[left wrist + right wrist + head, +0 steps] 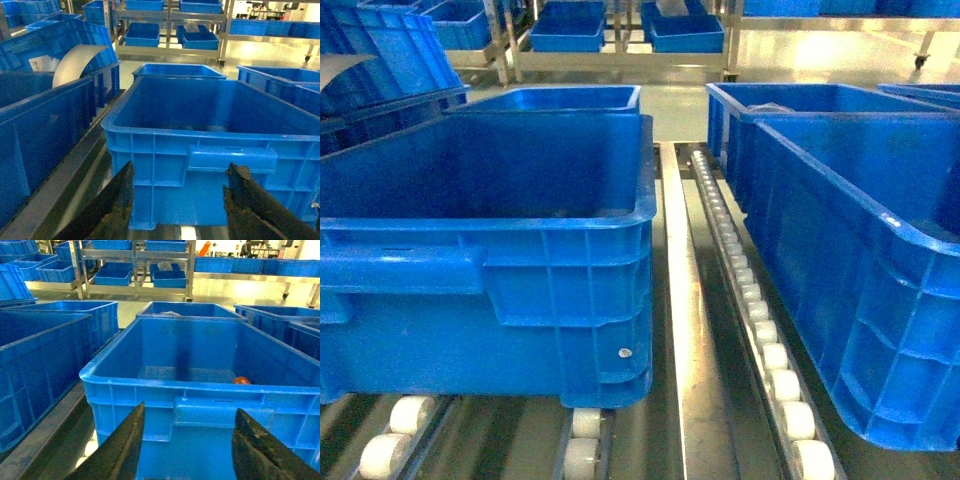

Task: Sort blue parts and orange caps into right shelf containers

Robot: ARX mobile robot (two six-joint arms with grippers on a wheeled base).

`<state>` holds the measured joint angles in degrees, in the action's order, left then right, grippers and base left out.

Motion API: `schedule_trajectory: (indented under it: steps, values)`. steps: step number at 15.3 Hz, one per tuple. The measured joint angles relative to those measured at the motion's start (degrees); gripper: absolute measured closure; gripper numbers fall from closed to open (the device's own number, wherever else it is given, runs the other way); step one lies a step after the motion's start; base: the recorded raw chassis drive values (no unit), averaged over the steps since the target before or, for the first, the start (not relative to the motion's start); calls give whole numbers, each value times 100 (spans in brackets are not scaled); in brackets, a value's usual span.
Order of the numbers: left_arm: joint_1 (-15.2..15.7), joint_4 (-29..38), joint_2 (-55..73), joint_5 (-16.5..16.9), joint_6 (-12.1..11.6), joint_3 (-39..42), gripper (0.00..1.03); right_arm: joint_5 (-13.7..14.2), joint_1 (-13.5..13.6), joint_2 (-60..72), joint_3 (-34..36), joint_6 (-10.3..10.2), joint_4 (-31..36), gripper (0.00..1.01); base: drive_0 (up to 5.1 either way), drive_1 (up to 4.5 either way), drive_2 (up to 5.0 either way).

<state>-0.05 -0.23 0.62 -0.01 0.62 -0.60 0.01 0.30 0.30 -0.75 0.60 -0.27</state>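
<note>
Blue crate faces the right claw; both claws spread wide, empty.

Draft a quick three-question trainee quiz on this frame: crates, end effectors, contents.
1. True or false: the right-lane crate in front of the right end effector has an orange cap inside.
2. The left end effector is: A) open, holding nothing; B) shut on a cap; C) clamped on a crate rim.
3. In the head view, what runs between the left-lane crate and the right-lane crate?

Key: 1 true. 2 A. 3 a track of white rollers.
</note>
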Motion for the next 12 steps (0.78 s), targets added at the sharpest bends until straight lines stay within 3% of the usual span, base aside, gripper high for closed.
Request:
schedule_trajectory:
  steps: [1, 5, 12]
  values:
    - [0, 0, 0, 0, -2, 0, 37, -2, 0, 0, 0, 0, 0, 38, 0, 0, 0]
    - [0, 0, 0, 0, -7, 0, 3, -2, 0, 0, 0, -2, 0, 1, 0, 0, 0]
    - [0, 0, 0, 0, -4, 0, 5, 0, 0, 0, 0, -4, 0, 3, 0, 0, 0]
